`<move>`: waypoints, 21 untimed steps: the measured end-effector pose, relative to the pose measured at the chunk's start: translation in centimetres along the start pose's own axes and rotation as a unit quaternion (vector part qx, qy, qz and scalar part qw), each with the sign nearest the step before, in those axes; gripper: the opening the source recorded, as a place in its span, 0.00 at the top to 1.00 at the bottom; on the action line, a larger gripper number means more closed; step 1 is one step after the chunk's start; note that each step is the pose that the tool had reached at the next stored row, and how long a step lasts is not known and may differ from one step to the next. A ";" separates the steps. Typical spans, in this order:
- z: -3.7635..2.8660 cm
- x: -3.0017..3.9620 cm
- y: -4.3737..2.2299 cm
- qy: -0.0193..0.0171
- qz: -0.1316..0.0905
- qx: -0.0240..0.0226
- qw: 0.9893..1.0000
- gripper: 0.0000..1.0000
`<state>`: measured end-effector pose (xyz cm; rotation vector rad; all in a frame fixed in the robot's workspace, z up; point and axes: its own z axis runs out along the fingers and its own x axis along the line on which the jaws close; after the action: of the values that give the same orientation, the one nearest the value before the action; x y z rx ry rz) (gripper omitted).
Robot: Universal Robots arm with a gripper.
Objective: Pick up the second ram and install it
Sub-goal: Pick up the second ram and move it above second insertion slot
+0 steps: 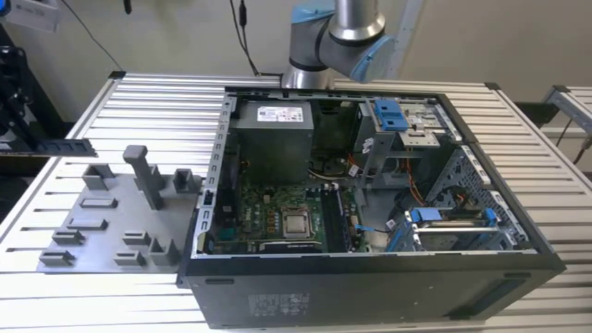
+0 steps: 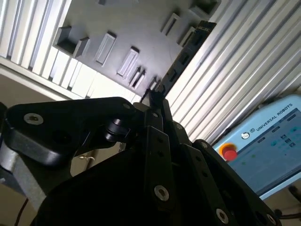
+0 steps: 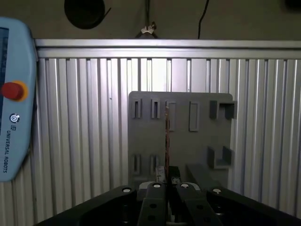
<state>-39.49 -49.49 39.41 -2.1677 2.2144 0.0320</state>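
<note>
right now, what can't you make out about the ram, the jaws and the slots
The second ram: edge-on in the first wrist view, so its chips and label are hidden.
The gripper: mostly cut off by the exterior view's left edge.
The motherboard slots: too small in the exterior view to tell which are filled.

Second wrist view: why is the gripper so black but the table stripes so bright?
In the second wrist view the gripper is black and in shade, holding the second ram; the ribbed metal table bounces light back as white glare. In the first wrist view the table shines more evenly.
</note>
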 end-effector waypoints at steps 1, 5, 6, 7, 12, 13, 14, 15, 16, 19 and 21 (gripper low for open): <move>-0.16 0.00 0.00 0.000 0.000 0.000 1.000 0.85; -0.86 -0.04 -0.01 0.000 0.000 0.000 1.000 0.85; -1.03 -0.04 -0.02 0.000 0.000 0.000 1.000 0.85; -1.20 -0.05 -0.02 0.000 0.000 0.000 1.000 0.85; -2.05 -0.09 -0.03 -0.001 0.000 0.000 1.000 0.85; -2.22 -0.10 -0.03 -0.001 0.000 0.000 1.000 0.85; -2.37 -0.11 -0.04 -0.001 0.000 0.000 1.000 0.85; -2.50 -0.11 -0.04 -0.001 0.000 0.000 1.000 0.85; -2.64 -0.12 -0.04 -0.001 0.000 0.000 1.000 0.85; -3.10 -0.14 -0.04 -0.001 0.000 0.000 1.000 0.85; -3.38 -0.15 -0.05 -0.001 0.000 0.000 1.000 0.85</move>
<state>-39.49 -49.50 42.79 -2.1670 2.2137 0.0335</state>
